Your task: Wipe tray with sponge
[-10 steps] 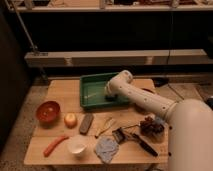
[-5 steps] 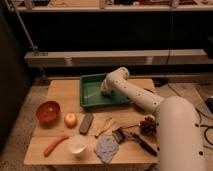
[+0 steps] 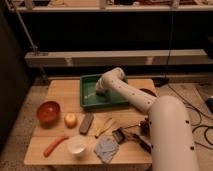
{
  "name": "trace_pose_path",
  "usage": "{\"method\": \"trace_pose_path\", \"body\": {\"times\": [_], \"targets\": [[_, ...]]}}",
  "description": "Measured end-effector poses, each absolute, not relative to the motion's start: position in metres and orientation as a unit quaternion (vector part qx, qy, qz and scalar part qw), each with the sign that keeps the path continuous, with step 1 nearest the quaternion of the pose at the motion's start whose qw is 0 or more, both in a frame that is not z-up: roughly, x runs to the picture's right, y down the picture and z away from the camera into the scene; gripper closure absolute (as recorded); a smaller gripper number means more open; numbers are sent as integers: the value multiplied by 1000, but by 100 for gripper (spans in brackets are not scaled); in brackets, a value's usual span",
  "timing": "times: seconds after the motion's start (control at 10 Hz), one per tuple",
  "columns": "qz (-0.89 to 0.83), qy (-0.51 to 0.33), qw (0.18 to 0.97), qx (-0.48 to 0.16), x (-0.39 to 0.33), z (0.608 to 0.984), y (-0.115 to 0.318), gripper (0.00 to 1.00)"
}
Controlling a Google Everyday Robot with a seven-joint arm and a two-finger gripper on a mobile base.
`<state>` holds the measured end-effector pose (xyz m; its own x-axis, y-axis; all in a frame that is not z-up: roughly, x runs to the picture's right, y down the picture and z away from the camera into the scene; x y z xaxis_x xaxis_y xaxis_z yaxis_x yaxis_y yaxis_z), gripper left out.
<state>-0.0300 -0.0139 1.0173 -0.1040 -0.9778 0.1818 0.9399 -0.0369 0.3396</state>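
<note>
Moving left since a second ago, the white arm (image 3: 131,95) now reaches farther over the green tray (image 3: 88,100). Its gripper (image 3: 101,91) is down inside the tray, near the middle. I cannot tell what the gripper is doing, and I cannot see the sponge there. The tray sits at the back of the wooden table (image 3: 60,92). In front of it lie a red bowl (image 3: 48,111), an apple (image 3: 70,119), a dark grey bar (image 3: 86,122), a pale yellow utensil (image 3: 104,127), a carrot (image 3: 54,145), a white cup (image 3: 77,145) and a blue-grey cloth (image 3: 106,149).
</note>
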Motion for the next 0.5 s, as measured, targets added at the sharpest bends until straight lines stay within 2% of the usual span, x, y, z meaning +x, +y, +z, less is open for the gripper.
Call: {"method": "trace_pose_path", "body": {"times": [0.5], "targets": [[-719, -191, 666, 49, -32, 1017, -14, 100]]}}
